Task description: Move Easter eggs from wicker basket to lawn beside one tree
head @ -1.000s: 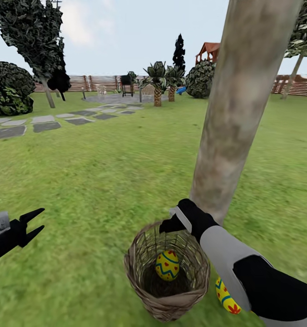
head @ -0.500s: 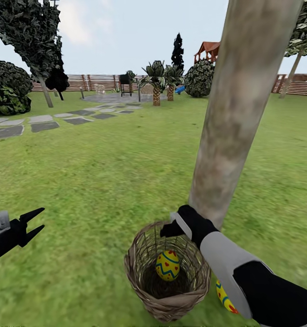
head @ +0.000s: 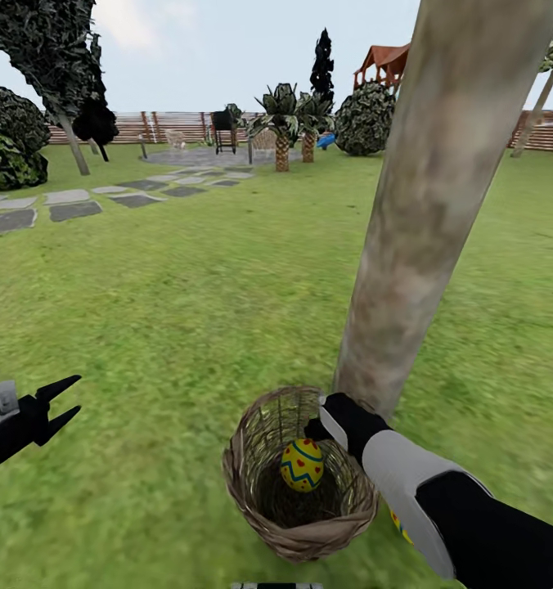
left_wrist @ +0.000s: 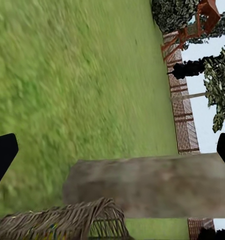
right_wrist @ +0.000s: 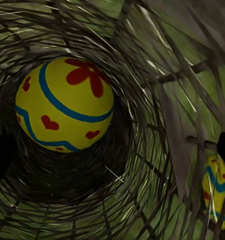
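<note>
Mottled green lawn (head: 186,311) carries the wicker basket (head: 297,536), one Easter egg (head: 302,464) inside. Right gripper (head: 319,425) dips over its far rim; whether its fingers are apart, I cannot tell. Another egg (right_wrist: 218,192) lies outside the lattice. Left gripper (head: 60,402) hovers, fingers apart. Behind the basket rises the tree (head: 440,196); stepping stones (head: 72,210) and fence (head: 170,127) lie beyond.

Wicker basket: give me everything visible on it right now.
The wicker basket is small, round, brown woven wicker with see-through lattice sides and a thick braided rim. It sits on the lawn at the foot of the pale mottled tree trunk, upright, its open mouth seen from above by the head camera. One yellow Easter egg with blue bands and red marks lies inside. The right end effector reaches into its mouth. A second egg shows outside, through the lattice.
</note>
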Controlling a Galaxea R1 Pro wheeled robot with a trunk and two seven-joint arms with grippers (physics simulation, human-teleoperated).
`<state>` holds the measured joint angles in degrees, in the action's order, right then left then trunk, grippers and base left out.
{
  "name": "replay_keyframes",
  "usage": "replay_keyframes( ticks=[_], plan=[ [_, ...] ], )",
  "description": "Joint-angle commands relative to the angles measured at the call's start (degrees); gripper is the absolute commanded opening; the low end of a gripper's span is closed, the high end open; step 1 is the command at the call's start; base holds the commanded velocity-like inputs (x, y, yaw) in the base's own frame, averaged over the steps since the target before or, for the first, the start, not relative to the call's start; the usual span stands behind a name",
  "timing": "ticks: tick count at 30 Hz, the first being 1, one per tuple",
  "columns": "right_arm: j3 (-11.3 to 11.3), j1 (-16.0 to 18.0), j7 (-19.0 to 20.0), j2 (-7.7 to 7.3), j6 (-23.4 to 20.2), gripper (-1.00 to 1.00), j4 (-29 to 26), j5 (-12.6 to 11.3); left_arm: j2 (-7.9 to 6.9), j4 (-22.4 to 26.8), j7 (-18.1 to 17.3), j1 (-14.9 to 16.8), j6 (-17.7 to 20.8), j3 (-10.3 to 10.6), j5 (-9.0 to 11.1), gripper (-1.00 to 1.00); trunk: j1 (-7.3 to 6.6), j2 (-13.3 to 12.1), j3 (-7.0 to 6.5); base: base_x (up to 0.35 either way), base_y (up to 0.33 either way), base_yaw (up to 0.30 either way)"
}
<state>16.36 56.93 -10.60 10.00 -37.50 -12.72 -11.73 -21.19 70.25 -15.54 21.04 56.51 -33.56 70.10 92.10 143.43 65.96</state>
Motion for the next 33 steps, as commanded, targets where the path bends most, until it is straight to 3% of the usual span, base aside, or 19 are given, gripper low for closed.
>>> replay_keyframes(
  ticks=[1, 9, 15, 33],
  plan=[
    [0.33, 0.02, -0.41, 0.00, -0.21, 1.00, -0.08, -0.57, 0.01, -0.03, -0.46, 0.05, 0.27, -0.10, -0.40, 1.00, 0.01, 0.04, 0.28, 0.000, 0.000, 0.000],
    [0.42, 0.19, 1.78, 0.00, -0.45, 1.00, -1.84, -0.49, -0.06, -0.04, -0.46, 0.06, 0.27, -0.16, -0.40, 1.00, 0.22, 0.14, 2.08, 0.000, 0.000, 0.002],
    [0.59, 0.20, 7.57, 0.00, -0.65, 1.00, -2.92, -0.41, -0.08, -0.11, -0.46, 0.05, 0.27, -0.22, -0.40, 1.00, 0.37, 0.22, 3.84, 0.000, 0.000, 0.075],
    [0.49, 0.27, 6.83, 0.00, -2.10, 1.00, -3.34, -0.14, -0.08, -0.12, -0.46, 0.05, 0.27, -0.28, -0.40, 1.00, 0.84, 0.47, 9.43, 0.000, 0.000, 0.100]
  ],
)
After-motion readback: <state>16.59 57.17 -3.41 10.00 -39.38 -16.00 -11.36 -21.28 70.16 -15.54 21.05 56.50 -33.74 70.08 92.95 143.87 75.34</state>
